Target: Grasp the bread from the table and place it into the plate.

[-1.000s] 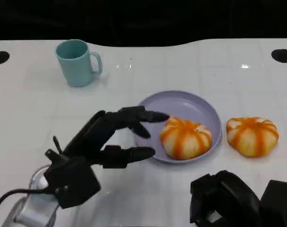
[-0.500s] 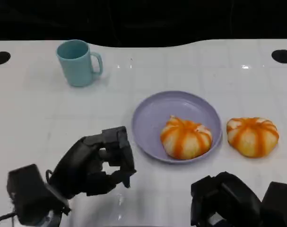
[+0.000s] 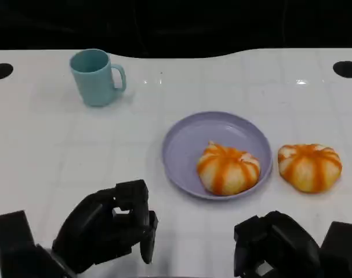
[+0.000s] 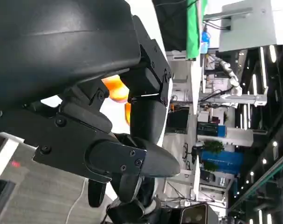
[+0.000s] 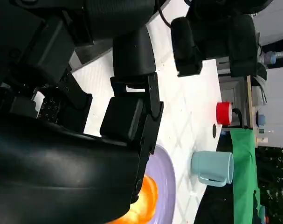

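At the table's near edge, I see the left hand point(image 3: 109, 226) has withdrawn from the plate point(image 3: 190, 136), fingers curled, empty. Right hand point(image 3: 280, 246) likewise curled. One round bread point(image 3: 228, 168) sits in the plate; another point(image 3: 309, 167) beside it.

No writing, label, brand mark or number can be read anywhere in these views; distant signs in the room seen from the left wrist view are too small and blurred to make out.
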